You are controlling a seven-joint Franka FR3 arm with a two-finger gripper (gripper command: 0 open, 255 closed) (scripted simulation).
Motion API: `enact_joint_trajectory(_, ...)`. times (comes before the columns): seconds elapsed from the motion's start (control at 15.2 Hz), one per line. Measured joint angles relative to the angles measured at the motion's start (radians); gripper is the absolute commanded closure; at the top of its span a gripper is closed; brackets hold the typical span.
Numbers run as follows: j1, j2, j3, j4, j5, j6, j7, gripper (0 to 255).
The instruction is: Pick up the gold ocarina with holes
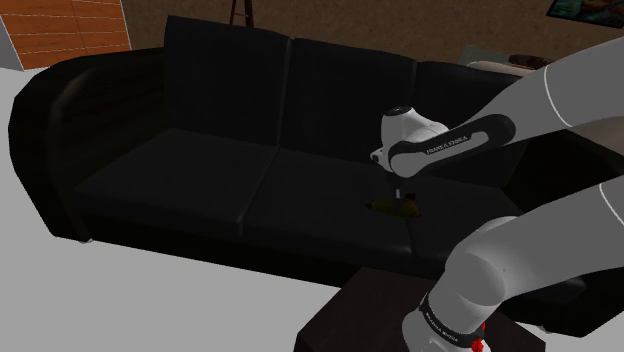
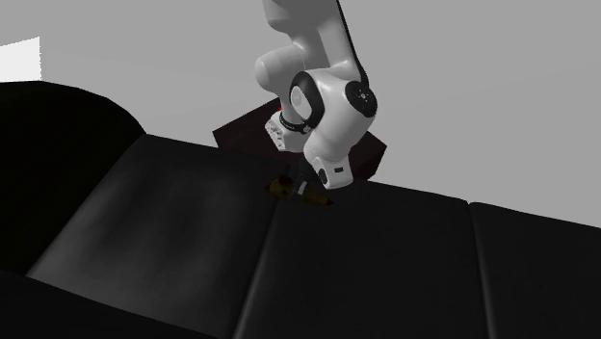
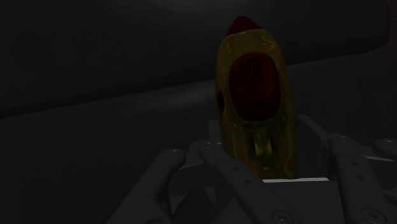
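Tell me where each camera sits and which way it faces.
Shoulder view: beside the stand, looking down at the sofa from its front; the arm reaches over the seat.
Second exterior view: over the sofa's back side, facing the arm and stand across the seat.
Wrist view: on the hand, looking along the gripper at the ocarina.
Shared: both exterior views show the ocarina held in the gripper above the seat.

One gold ocarina (image 3: 254,102), one black sofa (image 1: 200,180), one robot arm (image 1: 560,100)
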Motion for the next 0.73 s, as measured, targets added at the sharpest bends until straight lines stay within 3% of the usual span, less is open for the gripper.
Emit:
enact_joint_trajectory(0.33, 0.0, -0.007, 0.001, 0.0, 0.001, -0.007, -0.003, 255)
enact_joint_trajectory(0.73, 0.007, -0.067, 0.015, 0.036, 0.03, -0.099, -0.035, 255)
